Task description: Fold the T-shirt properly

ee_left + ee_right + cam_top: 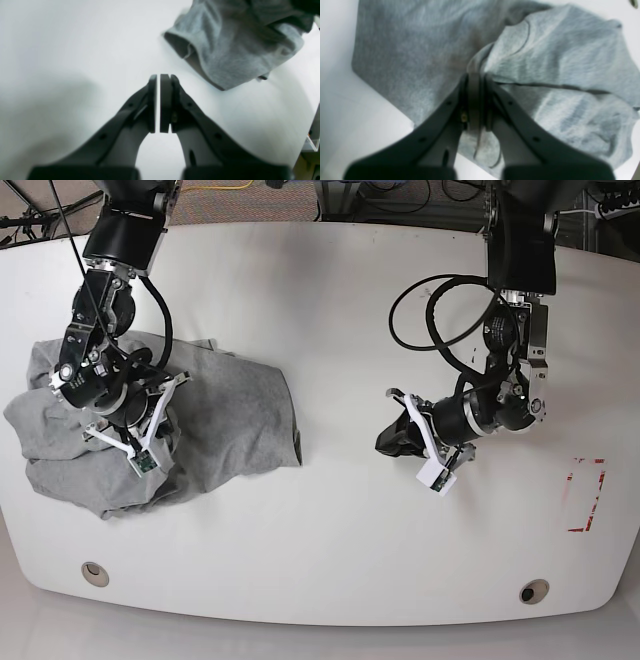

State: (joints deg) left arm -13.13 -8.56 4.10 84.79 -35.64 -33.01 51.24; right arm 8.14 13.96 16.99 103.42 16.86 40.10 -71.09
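The light heather-grey T-shirt (220,415) lies crumpled on the left of the white table, and no lettering shows. My right gripper (168,432) is raised over the shirt. In the right wrist view it (476,75) is shut on a raised fold of the T-shirt (545,50), with fabric bunched at its tips. My left gripper (392,442) hangs well above bare table right of the middle, well apart from the shirt. In the left wrist view it (158,76) is shut and empty, with a hemmed part of the T-shirt (232,50) beyond it at the upper right.
A red rectangle outline (585,495) is marked near the table's right edge. Two round holes (95,573) (533,591) sit near the front edge. A black cable (440,320) loops beside the left arm. The table edge (316,120) shows at the far right of the left wrist view.
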